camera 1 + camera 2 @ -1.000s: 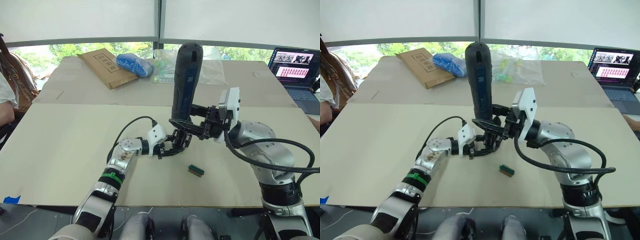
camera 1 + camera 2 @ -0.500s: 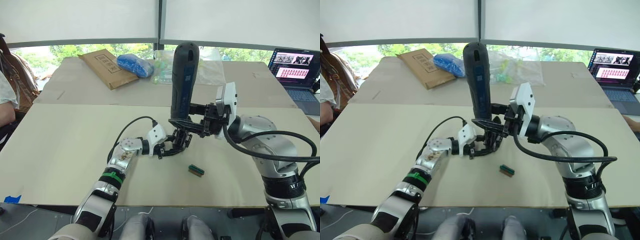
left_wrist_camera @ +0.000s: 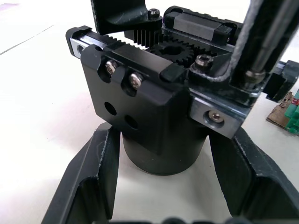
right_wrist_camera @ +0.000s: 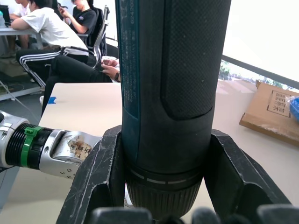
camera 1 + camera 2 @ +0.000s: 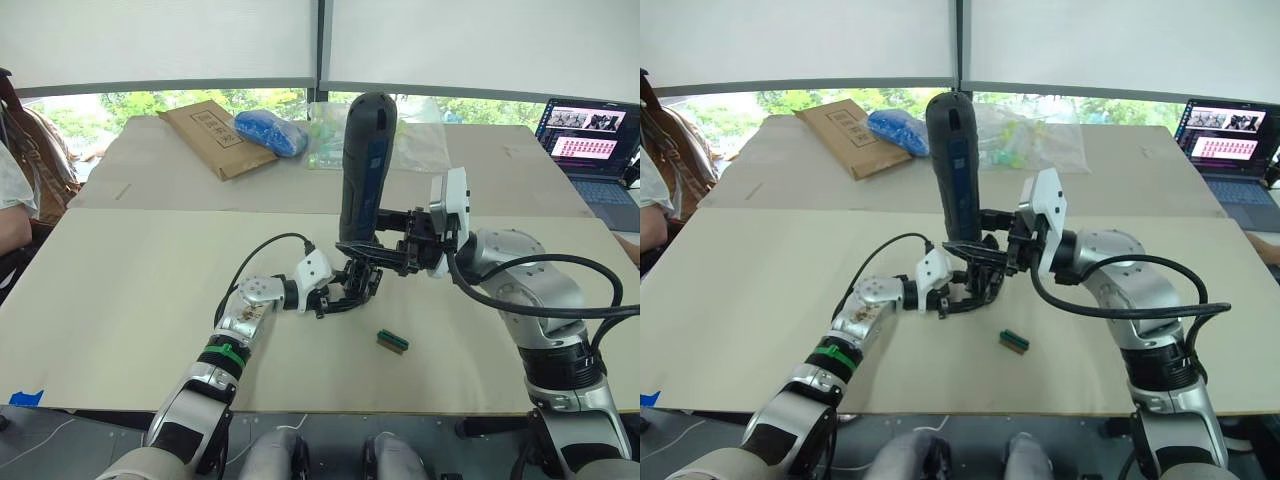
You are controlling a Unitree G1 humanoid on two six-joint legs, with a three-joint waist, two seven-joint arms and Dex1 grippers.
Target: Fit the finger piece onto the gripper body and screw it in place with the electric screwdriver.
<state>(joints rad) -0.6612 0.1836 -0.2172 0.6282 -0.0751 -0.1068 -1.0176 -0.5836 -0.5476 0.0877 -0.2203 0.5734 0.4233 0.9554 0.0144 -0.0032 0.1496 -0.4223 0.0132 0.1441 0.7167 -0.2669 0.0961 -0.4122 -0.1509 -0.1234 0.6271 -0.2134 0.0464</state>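
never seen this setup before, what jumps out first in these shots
The electric screwdriver stands tall near the middle of the table, clamped upright in the right claw. Right under its tip, the left claw grips the round base of the gripper body, whose gears and screws show. A small green block lies alone nearby.

**Screwdriver upright over the gripper body at mid-frame**

At the centre of the frame the right gripper point(image 5: 985, 243) clamps the electric screwdriver point(image 5: 955, 165), which stands nearly upright, its rounded end topmost. Just below, the left gripper point(image 5: 958, 297) grips the gripper body point(image 5: 978, 283) on the beige table point(image 5: 760, 300). A small green block point(image 5: 1013, 341) lies lower right of them. A cardboard box point(image 5: 847, 134) and a blue bag point(image 5: 898, 130) sit in the upper left, a laptop point(image 5: 1232, 150) at the upper right edge.
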